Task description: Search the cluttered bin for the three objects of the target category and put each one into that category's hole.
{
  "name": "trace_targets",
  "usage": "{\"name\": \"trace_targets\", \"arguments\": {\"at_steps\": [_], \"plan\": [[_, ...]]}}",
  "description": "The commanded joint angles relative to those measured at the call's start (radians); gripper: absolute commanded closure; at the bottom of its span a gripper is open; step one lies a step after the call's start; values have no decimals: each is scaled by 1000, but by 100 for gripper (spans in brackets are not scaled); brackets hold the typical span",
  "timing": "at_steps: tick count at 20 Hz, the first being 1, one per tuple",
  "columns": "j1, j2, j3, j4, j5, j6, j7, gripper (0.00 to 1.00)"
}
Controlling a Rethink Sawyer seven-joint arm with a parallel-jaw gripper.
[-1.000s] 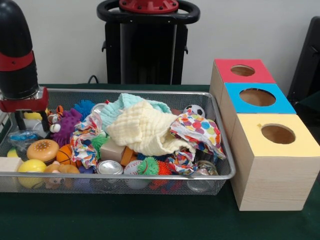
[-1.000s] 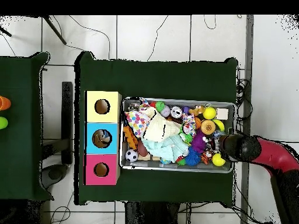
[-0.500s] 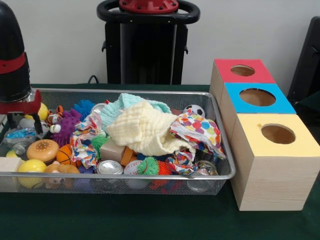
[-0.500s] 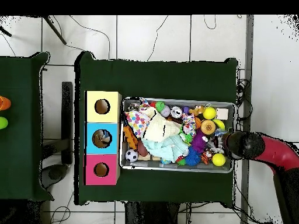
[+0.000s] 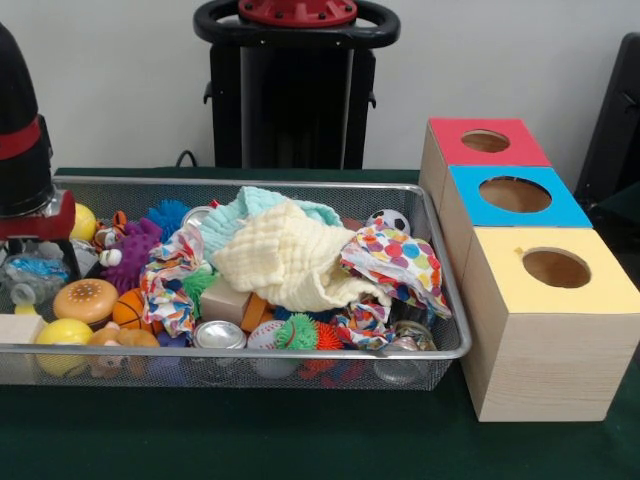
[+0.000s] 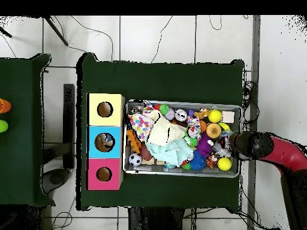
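Note:
The wire mesh bin is packed with toys and cloths. My gripper hangs at the bin's left end in the front view, low over a crumpled clear and blue plastic item. Overhead, the gripper sits at the bin's right end. A yellow ball and a tiger toy lie just beside it. Three boxes with round holes stand next to the bin: red, blue and yellow. Something lies inside the blue box's hole.
A yellow cloth and a polka-dot cloth cover the bin's middle. A burger toy, basketball, tin, soccer ball and wooden block lie around them.
The arm has slid left in the front view, toward the bin's end wall, uncovering the yellow ball behind it. The clear and blue plastic item has shifted; the bin's other contents have not moved.

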Motion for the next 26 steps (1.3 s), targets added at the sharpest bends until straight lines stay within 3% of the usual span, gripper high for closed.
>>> {"name": "trace_targets", "arguments": {"at_steps": [1,8,19,26], "plan": [[12,48,33,-34,-16,26,-154,0],[7,39,34,-15,4,29,-132,0],[-24,-44,34,69,38,54,-129,0],[-32,9,35,57,14,-65,-88,0]]}}
